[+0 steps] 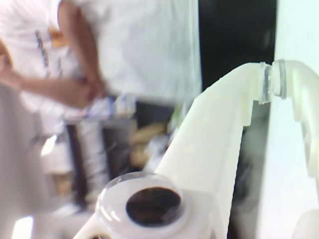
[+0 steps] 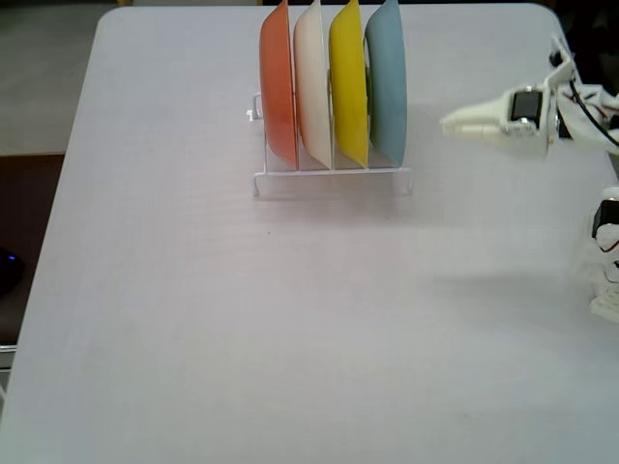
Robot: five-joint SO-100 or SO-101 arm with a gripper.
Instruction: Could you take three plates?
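Note:
Four plates stand on edge in a clear rack (image 2: 334,180) at the back of the table in the fixed view: orange, cream-white (image 2: 311,82), yellow (image 2: 347,82) and light blue (image 2: 388,82). My white gripper (image 2: 448,124) hangs in the air to the right of the light blue plate, pointing left at it with a small gap between. Its fingers meet at the tips and hold nothing. In the wrist view the gripper (image 1: 273,79) has its tips touching, and no plate shows there.
The orange plate (image 2: 278,87) fills the rack's leftmost slot. The white table (image 2: 242,319) stretches bare in front of the rack. The arm's base (image 2: 607,251) is at the right edge. A person in a white shirt (image 1: 129,45) appears blurred in the wrist view.

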